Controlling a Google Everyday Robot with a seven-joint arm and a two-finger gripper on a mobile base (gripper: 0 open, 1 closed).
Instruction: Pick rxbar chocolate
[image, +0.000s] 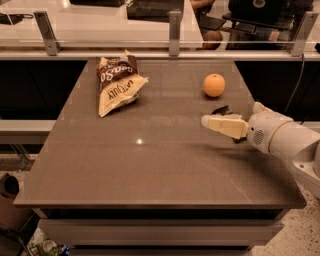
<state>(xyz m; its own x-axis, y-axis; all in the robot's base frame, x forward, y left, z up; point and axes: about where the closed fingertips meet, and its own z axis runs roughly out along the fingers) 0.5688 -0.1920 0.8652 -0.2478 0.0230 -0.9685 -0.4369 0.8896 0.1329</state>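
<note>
Holding the gripper (207, 121) low over the right side of the table (150, 170), near the orange (214, 85). Covering most of the chocolate bar (220, 109), leaving only a dark corner showing just behind. Not showing whether wide or narrow: cannot tell. Probably needing squaring across the bar's narrow width, lowering flat, then closing gently without sliding it.

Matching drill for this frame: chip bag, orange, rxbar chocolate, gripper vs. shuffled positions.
1 chip bag
2 orange
3 rxbar chocolate
4 gripper

A right side of the table, in front of the bar
B far left
C far right, beyond the bar
D mostly hidden behind the gripper

Pairs: 1-B, 2-C, 3-D, 4-A
</note>
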